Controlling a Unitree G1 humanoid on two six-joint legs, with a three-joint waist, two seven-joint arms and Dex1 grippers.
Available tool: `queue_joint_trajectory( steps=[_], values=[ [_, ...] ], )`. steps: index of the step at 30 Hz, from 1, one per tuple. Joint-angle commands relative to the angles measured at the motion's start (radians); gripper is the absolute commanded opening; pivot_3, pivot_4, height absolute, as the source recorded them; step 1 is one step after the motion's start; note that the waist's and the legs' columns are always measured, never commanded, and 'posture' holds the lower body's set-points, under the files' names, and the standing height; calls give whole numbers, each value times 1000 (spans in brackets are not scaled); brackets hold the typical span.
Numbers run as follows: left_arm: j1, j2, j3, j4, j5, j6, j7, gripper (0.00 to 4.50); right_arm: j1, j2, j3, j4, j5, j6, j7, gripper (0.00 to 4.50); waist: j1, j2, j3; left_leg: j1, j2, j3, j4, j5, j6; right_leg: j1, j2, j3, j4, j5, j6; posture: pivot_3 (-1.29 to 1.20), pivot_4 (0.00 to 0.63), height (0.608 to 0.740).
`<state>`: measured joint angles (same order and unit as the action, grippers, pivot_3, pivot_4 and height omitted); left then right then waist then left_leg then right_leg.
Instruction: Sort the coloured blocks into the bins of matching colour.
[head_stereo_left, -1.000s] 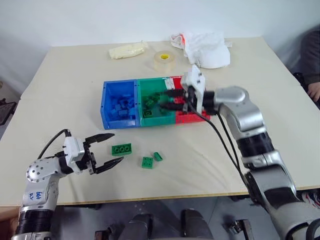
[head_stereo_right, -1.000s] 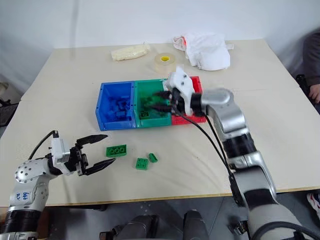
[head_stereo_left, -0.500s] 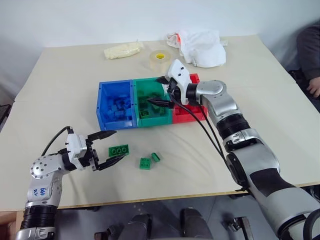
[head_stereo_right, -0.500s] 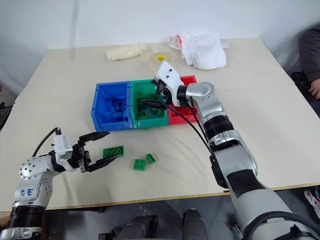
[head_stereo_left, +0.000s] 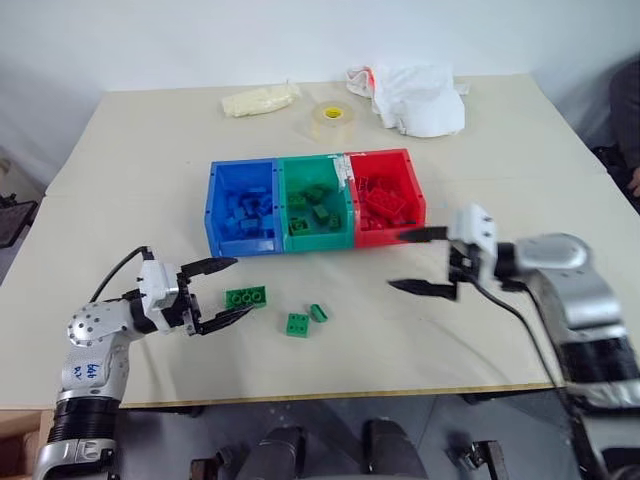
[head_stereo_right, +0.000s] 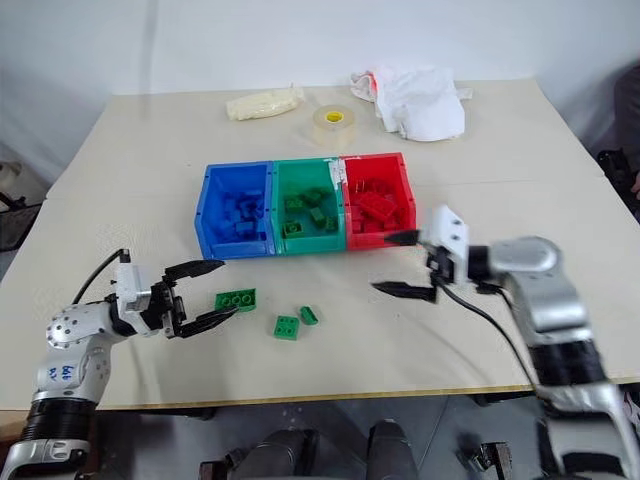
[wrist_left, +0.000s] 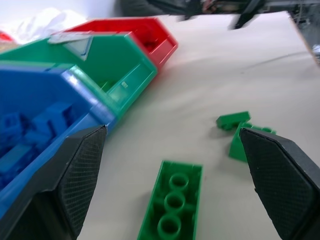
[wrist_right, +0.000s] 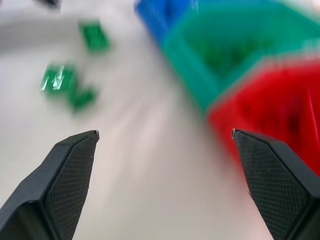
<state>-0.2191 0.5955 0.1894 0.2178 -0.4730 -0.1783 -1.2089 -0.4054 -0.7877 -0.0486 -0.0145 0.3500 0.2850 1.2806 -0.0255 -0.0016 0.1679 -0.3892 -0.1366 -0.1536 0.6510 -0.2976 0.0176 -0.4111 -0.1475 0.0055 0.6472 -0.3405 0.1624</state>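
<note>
Three green bricks left to sort

Your left gripper (head_stereo_left: 224, 292), fingers apart, faces the long green brick (head_stereo_left: 244, 296) on the table; close on it, then carry to the green bin (head_stereo_left: 314, 237).

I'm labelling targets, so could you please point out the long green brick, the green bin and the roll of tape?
long green brick (head_stereo_left: 245, 296), left eye view, its studded top.
green bin (head_stereo_left: 317, 240), left eye view, its near wall.
roll of tape (head_stereo_left: 329, 126), left eye view, its outer side.

Bins (head_stereo_left: 315, 160): glossy smooth plastic. Green blocks (head_stereo_left: 245, 296): shiny studded plastic. Worktop (head_stereo_left: 150, 160): matt, smooth. Gripper fingers (wrist_left: 77, 175): matt black, cross-hatched pads. Cloth (head_stereo_left: 420, 100): white, crumpled.
</note>
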Motion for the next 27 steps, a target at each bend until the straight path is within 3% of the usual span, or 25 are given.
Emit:
queue_joint_trajectory(
  steps=[1, 6, 11, 19, 27],
  values=[
    [2, 19, 21, 0, -10, -11, -17, 4500, 78, -85, -81, -56, 30, 1, 22, 4455, -2, 0, 0, 0, 0, 2, 0, 0, 0, 0, 0, 0, 0, 0, 0, 0, 150, 740],
    [2, 27, 28, 12, -9, -13, -26, 4500, 114, -143, -103, -45, 26, -8, 15, 4455, -3, 0, 0, 1, 1, 3, 0, 0, 0, 0, 0, 1, 0, 0, 0, 0, 150, 740],
    [1, 23, 26, 5, -7, -15, -23, 4500, 40, -112, -15, -75, 7, 30, -11, 4455, -1, 0, 0, 1, 1, 3, 0, 0, 0, 1, 0, 0, 0, 0, 0, 0, 150, 740],
    [91, 18, 36, -96, -24, -9, -4, 4500, -128, 69, 250, -139, -42, 114, -50, 4455, -3, 0, 0, 1, 2, 2, 0, 0, 0, 0, 0, 1, -1, 0, 0, 0, 150, 740],
    [222, 15, 76, -215, -30, 4, 55, 4500, -264, 258, 467, -7, -173, 108, -71, 4455, 0, -1, 0, 1, 1, 0, 0, 0, 0, 1, 0, 0, 0, 0, 0, 0, 150, 740]
  ],
)
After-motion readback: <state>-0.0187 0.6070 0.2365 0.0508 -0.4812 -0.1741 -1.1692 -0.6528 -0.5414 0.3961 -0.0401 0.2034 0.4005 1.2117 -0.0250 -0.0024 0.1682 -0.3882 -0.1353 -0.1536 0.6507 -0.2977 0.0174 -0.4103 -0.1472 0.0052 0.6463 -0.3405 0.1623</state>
